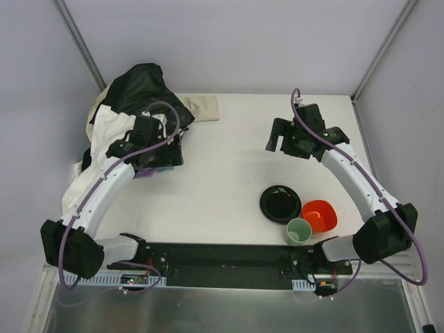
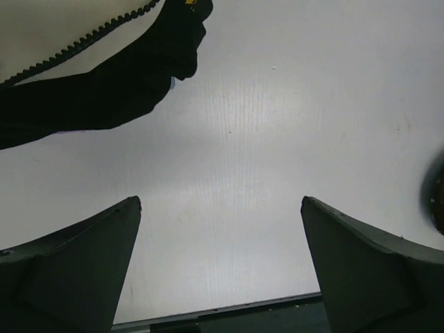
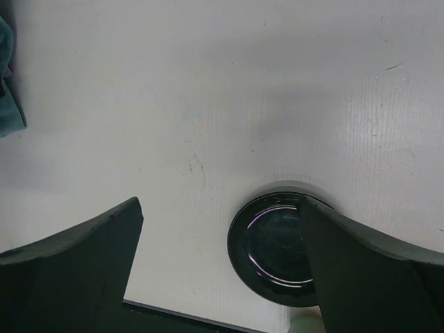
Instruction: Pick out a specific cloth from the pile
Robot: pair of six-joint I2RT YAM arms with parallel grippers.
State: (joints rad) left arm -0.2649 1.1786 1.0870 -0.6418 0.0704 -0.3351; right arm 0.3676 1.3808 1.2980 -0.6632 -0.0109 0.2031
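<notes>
White tabletop [image 1: 229, 159], pale grey walls, two metal frame posts [image 1: 78, 41] at the far corners. One pile [image 1: 142, 87] of garments – black, white, beige – sits at 10 o'clock. A lavender and a teal bit of cloth [image 1: 143, 173] show, at the pile's near edge under the left arm. Two grippers: left gripper [image 1: 166, 149] at the pile's right edge, right gripper [image 1: 276, 142] at 2 o'clock – both w/ jaws wide apart, holding nothing. At 5 o'clock: one black plate [image 1: 280, 203], one orange bowl [image 1: 320, 215], one green cup [image 1: 299, 231].
</notes>
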